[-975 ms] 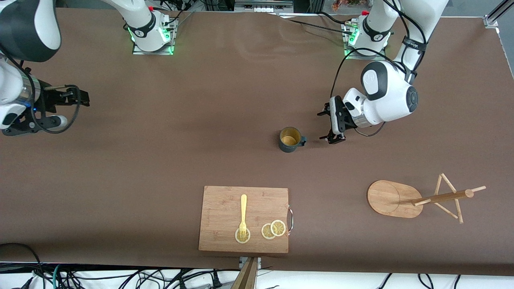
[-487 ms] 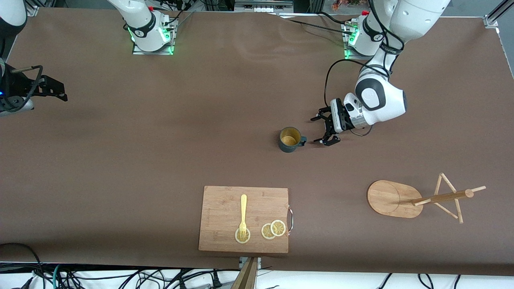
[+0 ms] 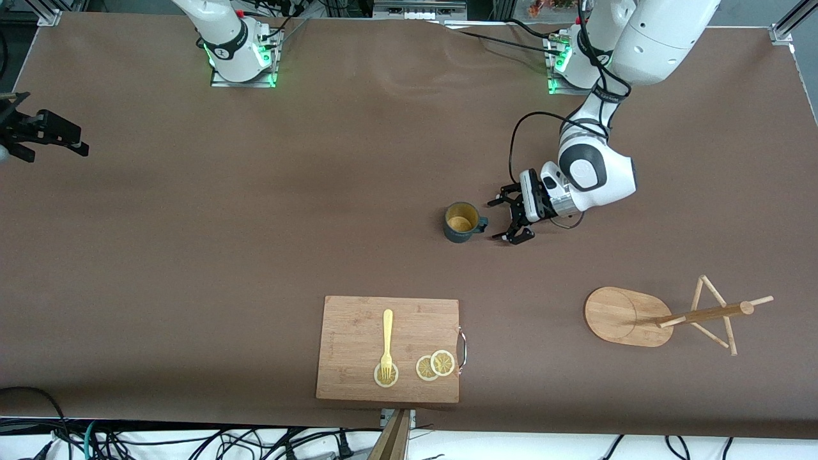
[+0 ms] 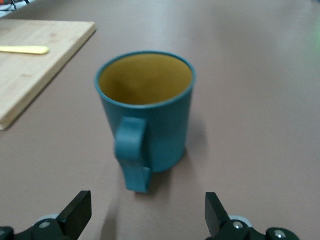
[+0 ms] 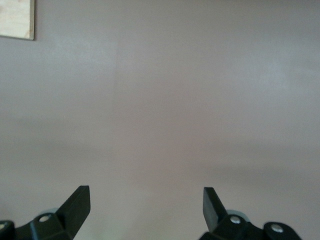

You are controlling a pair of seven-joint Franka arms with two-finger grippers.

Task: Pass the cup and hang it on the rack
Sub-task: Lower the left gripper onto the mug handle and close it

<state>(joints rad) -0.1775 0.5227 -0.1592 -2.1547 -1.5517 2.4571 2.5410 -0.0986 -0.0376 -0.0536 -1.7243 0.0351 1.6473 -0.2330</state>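
Standing upright on the counter [image 3: 255,211], the cup [image 3: 461,222] has not been lifted yet, so the whole job lies ahead. Its handle points toward the left gripper [image 3: 506,219], which sits low just beside it with fingers [image 4: 77,212] spread wide and nothing between them; the left wrist view shows the handle facing straight into that gap. The right gripper [image 3: 45,133] waits near the right arm's end of the counter, its fingers [image 5: 75,202] spread too, over bare surface. The rack [image 3: 629,316] stands toward the left arm's end, nearer the front camera than the cup, every peg bare. Grasping, any handover and the hanging all remain to do.
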